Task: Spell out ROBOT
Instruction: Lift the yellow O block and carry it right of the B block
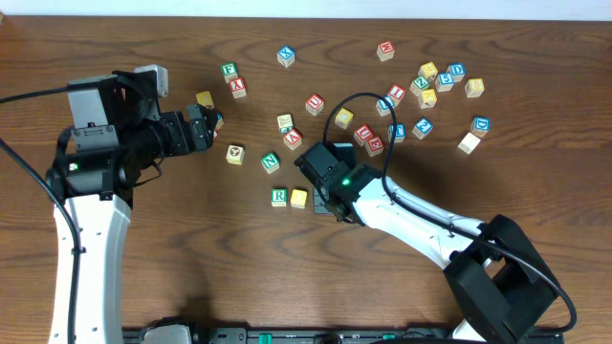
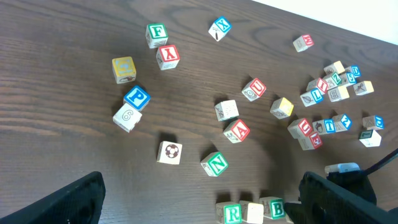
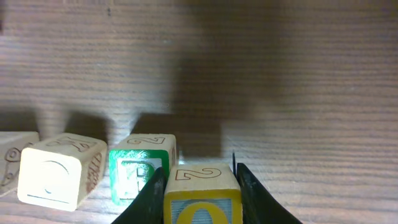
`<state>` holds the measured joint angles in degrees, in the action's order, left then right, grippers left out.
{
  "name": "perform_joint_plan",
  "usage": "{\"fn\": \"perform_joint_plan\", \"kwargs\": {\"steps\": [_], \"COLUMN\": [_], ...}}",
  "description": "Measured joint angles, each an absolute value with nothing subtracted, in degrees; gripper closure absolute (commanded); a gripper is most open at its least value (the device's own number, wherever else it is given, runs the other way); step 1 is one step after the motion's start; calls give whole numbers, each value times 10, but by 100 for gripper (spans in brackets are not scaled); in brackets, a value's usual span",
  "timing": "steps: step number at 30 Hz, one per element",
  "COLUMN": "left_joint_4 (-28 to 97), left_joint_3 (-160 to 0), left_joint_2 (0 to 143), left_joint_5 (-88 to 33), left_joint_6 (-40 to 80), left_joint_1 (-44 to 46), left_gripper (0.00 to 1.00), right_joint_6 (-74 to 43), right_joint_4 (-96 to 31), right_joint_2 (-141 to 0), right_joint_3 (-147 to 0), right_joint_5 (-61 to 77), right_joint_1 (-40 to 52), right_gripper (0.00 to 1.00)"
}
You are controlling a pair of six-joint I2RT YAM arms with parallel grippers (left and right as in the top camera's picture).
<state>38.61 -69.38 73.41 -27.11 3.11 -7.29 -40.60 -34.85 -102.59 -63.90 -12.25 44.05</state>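
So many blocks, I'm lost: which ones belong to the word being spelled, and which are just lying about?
In the job: R block, cream block beside it, B block, O block in the right gripper.
Lying about: F block, P block, N block, U block.

Everything is pointing to a robotics lab bench rather than a home. A white-and-black left arm and right arm are rising from the near edge of a dark wood-grain table, with a black cable looping openly above the right one. Toy alphabet blocks are lying scattered over the wood, and a plain pale wall is showing beyond the far edge.
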Motion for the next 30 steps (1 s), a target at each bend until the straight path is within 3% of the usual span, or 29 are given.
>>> {"fn": "perform_joint_plan", "kwargs": {"steps": [30], "left_joint_4": [386], "left_joint_3": [-694], "left_joint_2": [734], "left_joint_5": [-271], "left_joint_6": [31], "left_joint_1": [-73], "left_gripper": [2], "right_joint_6": [-410], "right_joint_4": [-327], "right_joint_2": [-1027], "right_joint_3": [-632], "right_joint_5": [-124], "right_joint_1": [467], "right_gripper": [92]}}
